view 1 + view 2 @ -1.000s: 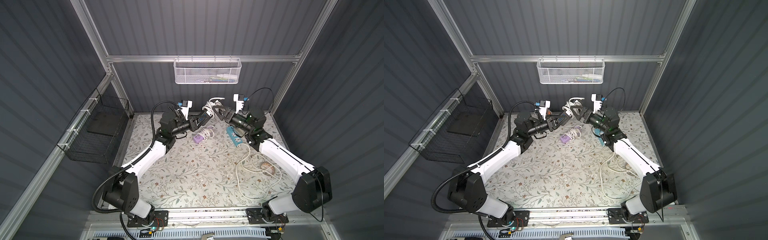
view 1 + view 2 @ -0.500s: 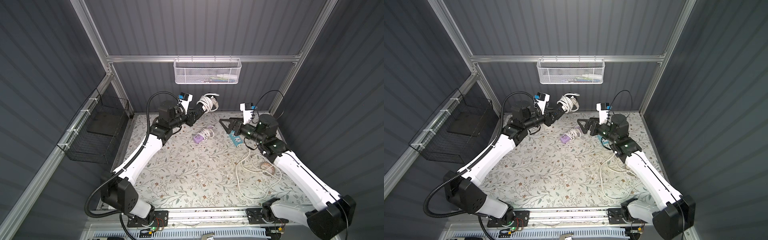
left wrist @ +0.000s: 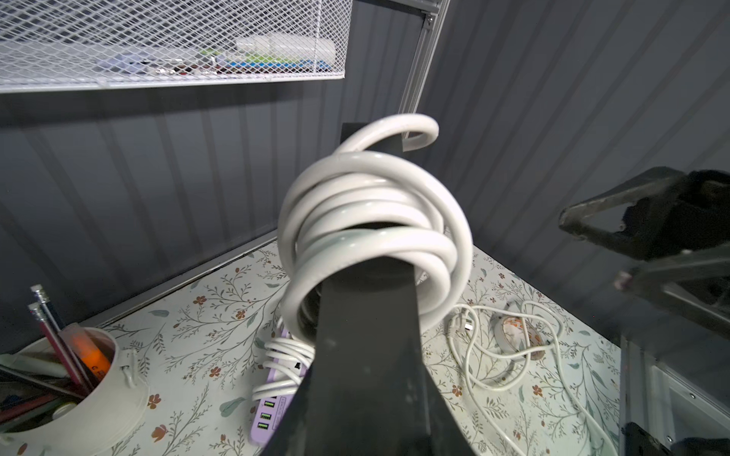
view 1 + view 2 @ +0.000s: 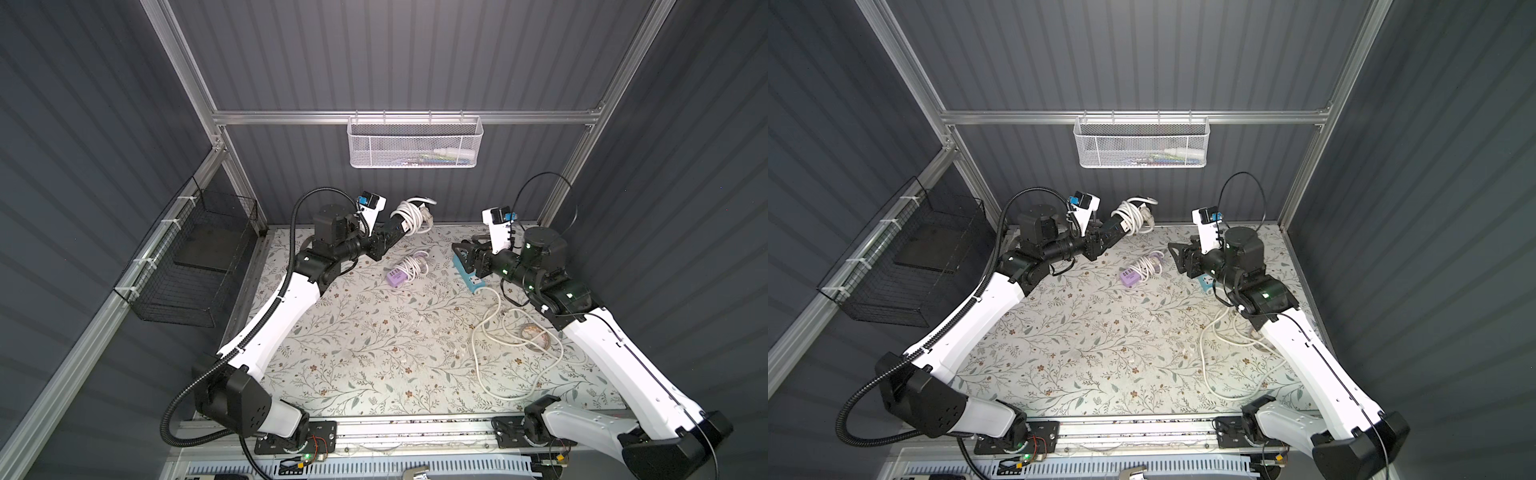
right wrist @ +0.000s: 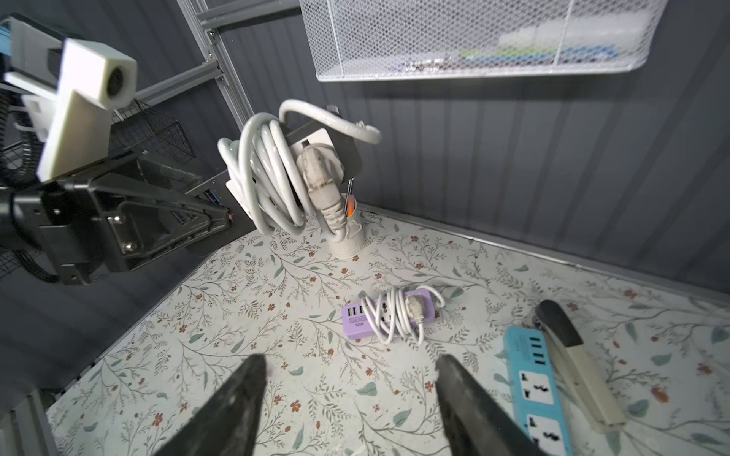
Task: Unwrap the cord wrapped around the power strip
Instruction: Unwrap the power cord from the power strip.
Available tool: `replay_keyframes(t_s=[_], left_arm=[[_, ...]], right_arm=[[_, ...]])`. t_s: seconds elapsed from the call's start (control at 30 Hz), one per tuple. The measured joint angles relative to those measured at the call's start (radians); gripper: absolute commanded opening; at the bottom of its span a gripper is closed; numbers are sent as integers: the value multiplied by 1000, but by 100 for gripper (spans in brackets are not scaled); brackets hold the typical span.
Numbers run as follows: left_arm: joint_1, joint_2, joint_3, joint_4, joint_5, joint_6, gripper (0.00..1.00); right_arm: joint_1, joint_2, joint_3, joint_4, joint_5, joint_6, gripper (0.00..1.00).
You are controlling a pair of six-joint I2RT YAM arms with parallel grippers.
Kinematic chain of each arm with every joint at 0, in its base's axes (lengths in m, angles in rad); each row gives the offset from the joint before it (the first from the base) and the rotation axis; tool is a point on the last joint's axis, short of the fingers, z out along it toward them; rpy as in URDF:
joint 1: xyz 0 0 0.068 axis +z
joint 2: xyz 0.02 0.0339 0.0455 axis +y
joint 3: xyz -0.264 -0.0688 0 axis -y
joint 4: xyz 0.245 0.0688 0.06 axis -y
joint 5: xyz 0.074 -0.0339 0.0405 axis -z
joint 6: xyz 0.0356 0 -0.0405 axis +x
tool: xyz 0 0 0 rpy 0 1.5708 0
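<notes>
Currently the left gripper [image 4: 397, 227] is clamped on one end of the black rectangular plastic power strip [image 5: 312, 139], holding it in the air close to the back wall and well above the floral-patterned table surface [image 4: 353, 353]. The thick white round cord [image 5: 256, 173] is wound in several tight turns around the body of the strip. Its grubby white moulded plug [image 5: 320, 183] lies across the outside of the coil, and one curved length of cord stands proud at the far end. The right gripper [image 5: 349, 361] hangs high over the table, apart from the strip, with its jaws partly spread and nothing between them. A small purple power strip [image 4: 397, 276], also wrapped, lies on the table between the arms, and a light blue power strip [image 5: 533, 379] lies beside the right gripper with its cord loose. Judged from the views, the held strip is light and rigid, whereas the cord is heavy-gauge, springy and likely to keep its coiled set. Its smooth sheath may slip in a shallow pinch. The recommended hold is the plug body or the ribbed strain relief just behind it, not a mid-coil turn, since pulling one inner turn tightens the others. Pull in line with the winding, because an off-axis pull may pivot the strip in the left clamp
</notes>
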Motion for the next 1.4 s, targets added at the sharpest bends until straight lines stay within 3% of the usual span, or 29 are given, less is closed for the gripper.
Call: replay_keyframes(t_s=[0.23, 1.17, 1.4], left_arm=[[0, 50, 83, -61, 84, -5, 0], [-6, 92, 124, -101, 203, -64, 0], [-7, 93, 133, -101, 217, -74, 0]], right_arm=[[21, 75, 76, -9, 22, -67, 61], [43, 214, 186, -5, 31, -130, 34], [47, 214, 186, -6, 31, -134, 16]])
